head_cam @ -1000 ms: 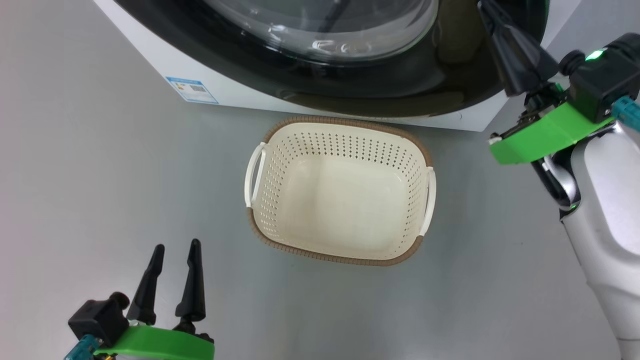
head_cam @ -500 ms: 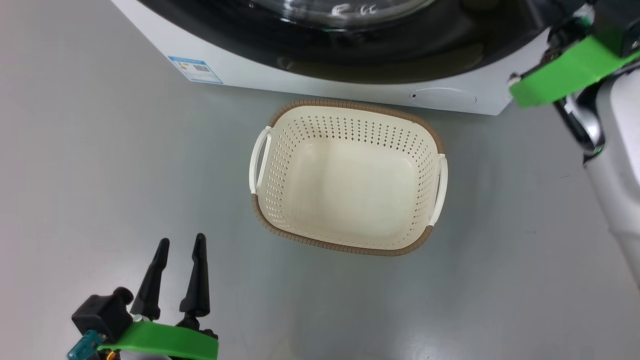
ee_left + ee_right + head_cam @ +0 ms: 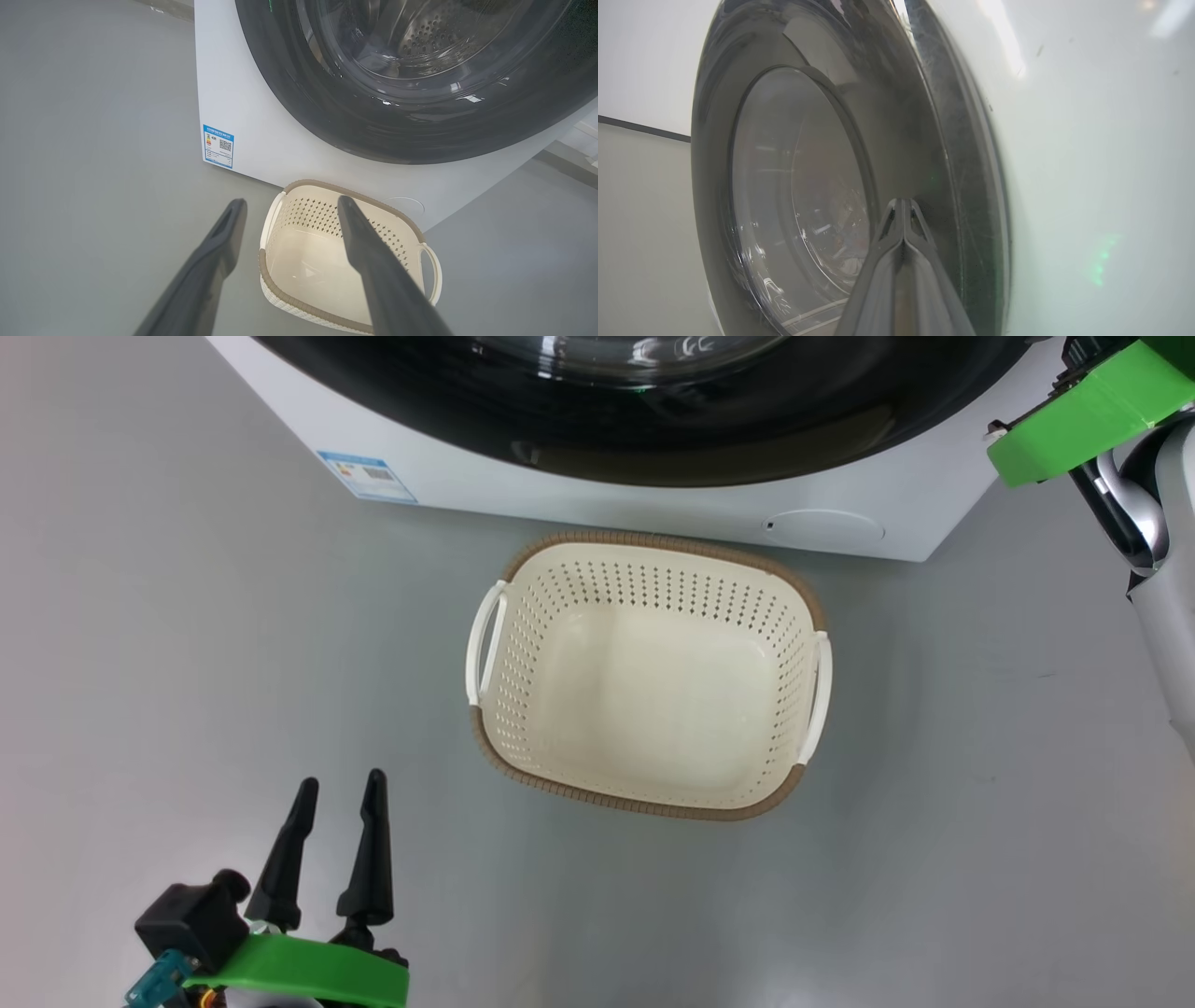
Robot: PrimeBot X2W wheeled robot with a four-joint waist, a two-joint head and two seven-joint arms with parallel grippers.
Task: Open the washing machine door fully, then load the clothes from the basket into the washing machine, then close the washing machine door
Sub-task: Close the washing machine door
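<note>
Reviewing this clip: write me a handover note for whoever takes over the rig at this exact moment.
Left tool: open, empty, high over the floor, short of the basket.
Right tool: shut, holding nothing, tips at the black ring of the washing machine door.
Basket: empty, on the floor before the washing machine.
Clothes: none in the basket; the view through the door is too blurred to confirm them inside.
Done: loading, judging by the empty basket; the door looks flush.
Left: confirm it has latched, then back the right tool off.
</note>
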